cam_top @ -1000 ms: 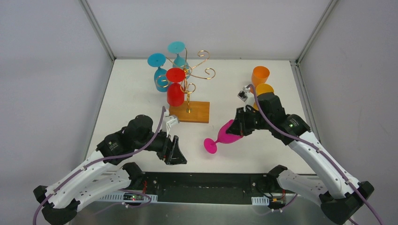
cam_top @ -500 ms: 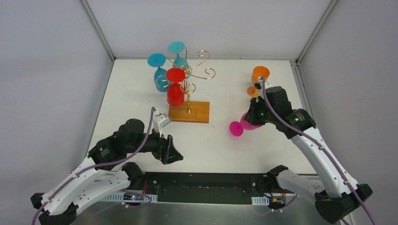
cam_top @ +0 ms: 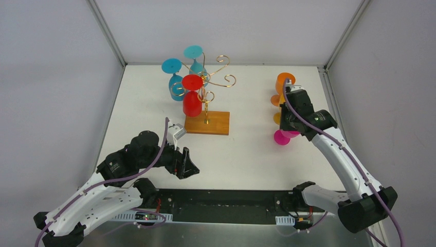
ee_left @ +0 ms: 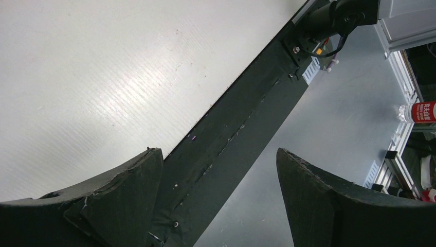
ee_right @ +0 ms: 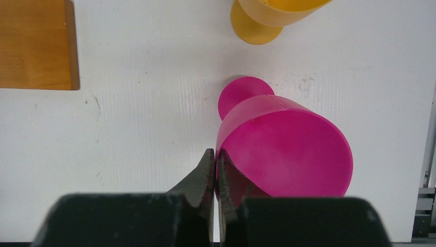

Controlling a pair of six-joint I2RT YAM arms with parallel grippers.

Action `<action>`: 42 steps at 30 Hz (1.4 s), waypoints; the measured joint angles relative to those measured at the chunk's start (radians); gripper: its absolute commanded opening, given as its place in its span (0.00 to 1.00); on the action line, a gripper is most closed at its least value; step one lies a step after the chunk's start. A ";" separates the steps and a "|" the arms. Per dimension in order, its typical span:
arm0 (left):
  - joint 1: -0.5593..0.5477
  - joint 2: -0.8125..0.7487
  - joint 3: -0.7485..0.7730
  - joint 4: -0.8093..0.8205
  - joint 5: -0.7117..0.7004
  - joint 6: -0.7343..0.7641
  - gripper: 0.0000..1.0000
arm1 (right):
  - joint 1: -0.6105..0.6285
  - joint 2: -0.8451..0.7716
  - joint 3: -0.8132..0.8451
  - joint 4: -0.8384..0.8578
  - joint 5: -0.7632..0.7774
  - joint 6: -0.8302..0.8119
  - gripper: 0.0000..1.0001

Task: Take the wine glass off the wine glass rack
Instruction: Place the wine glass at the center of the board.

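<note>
1. The wine glass rack (cam_top: 207,122) stands at the far middle of the table (cam_top: 247,154), well apart from both grippers. The right wrist view catches only a cut-off corner of its base.
2. A red wine glass (cam_top: 192,100) and two blue wine glasses (cam_top: 175,82) (cam_top: 195,59) hang upside down among the scrolls. Their stems are hard to make out.
3. The right gripper (ee_right: 216,170) is clamped on the rim of a magenta wine glass (ee_right: 288,149), off the rack, at the table's right. One finger is outside the wall and one inside.
4. From above, the arm hides that grip and much of the bowl. I cannot tell whether the foot touches the table.
5. A yellow glass (ee_right: 267,15) just beyond is cut off by the frame. An orange glass (cam_top: 284,82) is partly hidden behind the arm.
6. The left gripper (ee_left: 216,154) has its fingers spread wide, empty, over the table's near edge.
</note>
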 measured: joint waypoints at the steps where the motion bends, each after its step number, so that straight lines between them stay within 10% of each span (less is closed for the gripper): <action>1: 0.000 0.000 0.000 -0.002 -0.003 0.003 0.83 | -0.008 0.007 0.000 0.003 0.004 -0.002 0.00; 22: 0.000 0.002 0.000 -0.006 -0.006 0.013 0.84 | -0.114 0.159 0.001 0.067 -0.011 -0.005 0.01; 42: 0.000 -0.006 0.002 -0.013 -0.066 0.006 0.83 | -0.124 0.164 0.080 0.074 -0.011 0.017 0.54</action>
